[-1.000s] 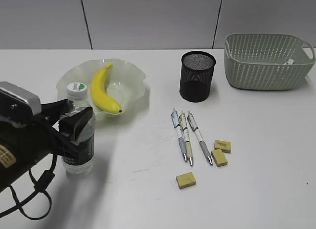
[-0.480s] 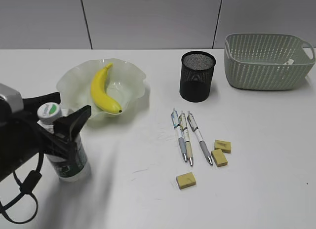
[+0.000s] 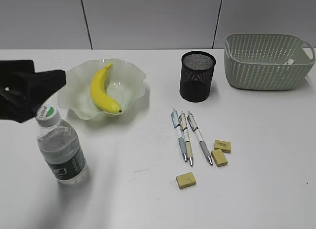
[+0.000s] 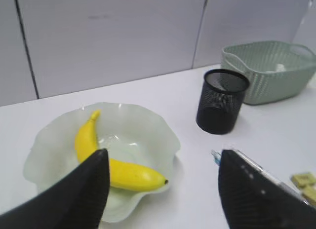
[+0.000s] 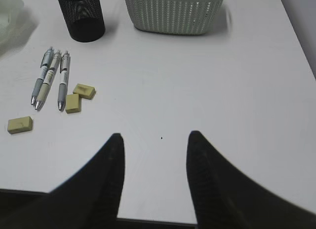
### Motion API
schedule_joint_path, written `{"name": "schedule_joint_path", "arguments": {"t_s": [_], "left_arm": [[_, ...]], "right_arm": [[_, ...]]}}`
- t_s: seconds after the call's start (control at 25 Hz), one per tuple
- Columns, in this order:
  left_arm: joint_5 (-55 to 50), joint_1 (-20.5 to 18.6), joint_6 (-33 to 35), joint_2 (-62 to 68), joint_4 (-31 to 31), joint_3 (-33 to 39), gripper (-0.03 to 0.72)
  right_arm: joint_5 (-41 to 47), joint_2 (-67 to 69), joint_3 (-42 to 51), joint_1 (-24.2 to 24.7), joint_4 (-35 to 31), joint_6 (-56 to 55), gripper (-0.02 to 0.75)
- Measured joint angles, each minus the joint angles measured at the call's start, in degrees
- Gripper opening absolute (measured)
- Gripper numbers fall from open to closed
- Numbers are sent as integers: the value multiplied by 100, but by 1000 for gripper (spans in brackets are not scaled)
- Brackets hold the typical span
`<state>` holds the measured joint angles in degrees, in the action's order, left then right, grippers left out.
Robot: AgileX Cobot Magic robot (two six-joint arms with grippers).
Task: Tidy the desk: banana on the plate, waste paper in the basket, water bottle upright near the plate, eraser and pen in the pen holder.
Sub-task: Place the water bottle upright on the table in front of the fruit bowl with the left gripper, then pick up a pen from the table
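The water bottle (image 3: 62, 152) stands upright on the desk (image 3: 148, 189), in front of and left of the plate (image 3: 134, 72). The banana (image 3: 102, 89) lies in the plate. My left gripper (image 3: 47, 86) is open and empty, above and behind the bottle's cap. In the left wrist view it (image 4: 163, 157) hangs over the banana (image 4: 116, 167) and plate (image 4: 163, 135). Three pens (image 3: 190, 136) and three erasers (image 3: 219, 157) lie on the desk in front of the pen holder (image 3: 197, 76). The waste paper (image 3: 289, 62) lies in the basket (image 3: 266, 66). My right gripper (image 5: 155, 140) is open and empty above the desk's near edge.
The right wrist view shows the pens (image 5: 49, 80), the erasers (image 5: 73, 103), the pen holder (image 5: 81, 14) and the basket (image 5: 173, 12) ahead and to the left. A grey panelled wall stands behind the desk.
My left gripper has let go of the water bottle and risen up and back to the left. The bottle now stands alone, slightly further left than one second ago.
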<state>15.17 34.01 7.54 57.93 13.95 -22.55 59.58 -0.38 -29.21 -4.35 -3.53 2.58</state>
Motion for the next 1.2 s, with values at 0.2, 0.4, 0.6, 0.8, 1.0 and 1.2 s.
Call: {"name": "schedule_joint_path", "arguments": {"t_s": [0.2,0.4,0.6,0.8,1.0,1.2], "left_arm": [[-3744,-620,169,-1466,-580,-1201,458],[-6510,-1377,-296,-2416,-984,-1326,412],[-7614,-1879,-579,-3601,-1189,-1326,410],[-7698,-2316,-832,-4759,-1510,-1076,410],[-7629,-2486,-870,-5288,-1504,-825,407],[-7602,-2498,-916,-5301,-1510,-825,386]], "right_arm": [[0,0,0,0,0,0,339],[0,0,0,0,11,0,339],[0,0,0,0,11,0,339],[0,0,0,0,11,0,339],[0,0,0,0,11,0,339],[0,62,0,0,11,22,339]]}}
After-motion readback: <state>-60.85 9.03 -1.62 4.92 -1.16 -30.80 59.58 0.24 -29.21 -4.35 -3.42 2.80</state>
